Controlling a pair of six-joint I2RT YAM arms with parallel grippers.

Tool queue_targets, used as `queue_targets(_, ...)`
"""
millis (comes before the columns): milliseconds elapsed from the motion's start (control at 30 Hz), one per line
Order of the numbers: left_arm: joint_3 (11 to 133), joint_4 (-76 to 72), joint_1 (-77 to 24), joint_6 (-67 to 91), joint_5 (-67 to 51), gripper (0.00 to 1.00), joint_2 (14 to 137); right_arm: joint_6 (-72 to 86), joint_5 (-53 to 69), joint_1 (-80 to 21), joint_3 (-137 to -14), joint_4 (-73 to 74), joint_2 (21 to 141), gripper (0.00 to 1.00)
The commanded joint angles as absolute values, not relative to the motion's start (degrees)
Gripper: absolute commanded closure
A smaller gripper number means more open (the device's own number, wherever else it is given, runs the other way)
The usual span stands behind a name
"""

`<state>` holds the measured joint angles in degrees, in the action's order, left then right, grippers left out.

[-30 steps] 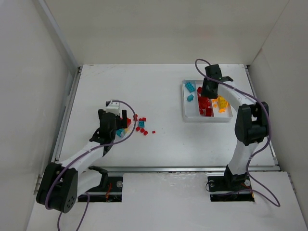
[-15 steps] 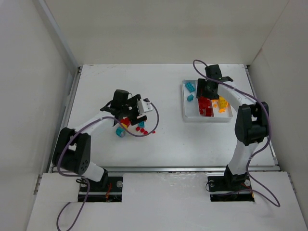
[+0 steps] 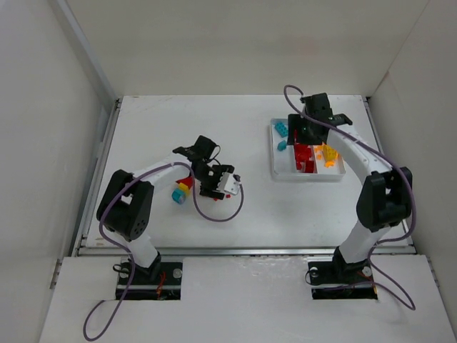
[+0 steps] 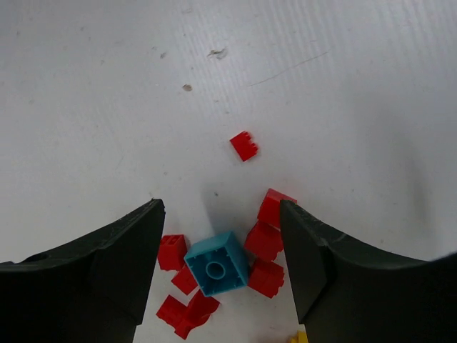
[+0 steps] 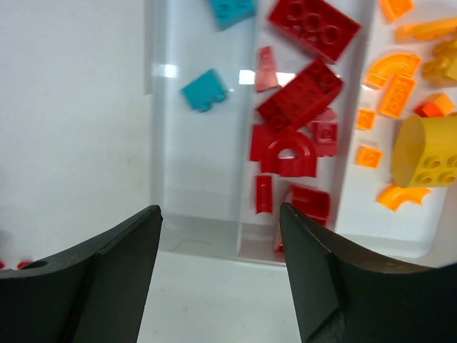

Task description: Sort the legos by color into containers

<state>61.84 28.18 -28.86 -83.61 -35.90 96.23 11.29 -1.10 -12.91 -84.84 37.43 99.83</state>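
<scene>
Loose legos lie on the table left of centre: a teal brick [image 3: 178, 195], a yellow one [image 3: 183, 186] and small red ones partly hidden under my left gripper [image 3: 208, 175]. In the left wrist view that gripper [image 4: 221, 207] stands open, its fingers either side of a teal brick [image 4: 218, 272] ringed by red bricks [image 4: 265, 241], with gaps on both sides. My right gripper [image 3: 303, 132] hangs open and empty over the white tray [image 3: 273, 171]. The tray's containers [image 5: 200, 232] hold teal pieces [image 5: 205, 91], red bricks [image 5: 303, 93] and orange pieces [image 5: 400, 86].
A lone red brick [image 4: 244, 146] lies beyond the pile. A large yellow piece [image 5: 427, 153] sits in the orange compartment. White walls close in the table on the left, back and right. The left arm's purple cable [image 3: 221, 214] loops low over the table.
My left arm has swung right across the loose pile and its wrist has turned; its jaws have narrowed a little. My right gripper has opened above the tray and shifted slightly left.
</scene>
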Motion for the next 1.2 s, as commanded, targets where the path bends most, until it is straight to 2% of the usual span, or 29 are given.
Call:
queue_targets(0,64.07,34.97,-29.97,-91.23,-35.16,0.4,96.24,8.01,2.37,-18.79,-81.06,36.22,94.58,0.28)
queue_targets(167,64.07,37.52,-28.83,-89.57,-34.62,0.45,94.49,5.89,5.44,-25.65,-78.84,35.59,95.7,0.28)
queue_targets(367,57.58,37.53,-27.43,-87.29,-36.04,0.47,85.53,8.08,5.98,-34.18,-82.88,36.39,102.3,0.3)
queue_targets(433,56.34,36.83,-27.42,-84.56,-36.04,0.5,81.59,8.61,7.11,-36.81,-83.41,35.69,103.62,0.3)
queue_targets(533,53.89,34.99,-24.09,-77.89,-37.7,0.57,76.83,8.61,7.73,-39.8,-83.24,32.63,105.99,0.31)
queue_targets(600,52.13,29.38,-21.54,-70.79,-38.93,0.57,70.51,9.22,8.53,-40.68,-82.71,31.82,108.27,0.35)
queue_targets(633,50.99,26.48,-20.92,-60.75,-38.94,0.57,68.14,9.84,9.48,-40.69,-82.71,31.82,109.24,0.37)
queue_targets(700,46.07,16.77,-20.31,-50.5,-37.19,0.57,59.8,10.8,10.02,-42.27,-84.89,32.87,111.69,0.4)
queue_targets(800,37.46,3.32,-20.3,-29.23,-29.12,0.57,47.87,14.05,6.95,-45.26,-87.7,34.53,113.55,0.42)
queue_targets(833,35.53,0.73,-20.3,-24.22,-21.96,0.61,45.03,15.98,6.25,-45.96,-88.24,34.54,113.55,0.42)
queue_targets(900,30.78,-2.36,-20.92,-12.38,-14.45,0.63,37.75,18.27,3.87,-47.89,-89.03,36.03,114.43,0.42)
queue_targets(1000,28.48,-2.47,-20.92,-7.22,-4.76,0.63,33.15,22.58,2.12,-50.17,-88.42,36.04,115.14,0.42)
queue_targets(1167,27.86,-1.23,-20.92,-4.92,-1.05,0.59,30.41,29.42,-3.59,-50.89,-87.11,35.51,114.53,0.44)
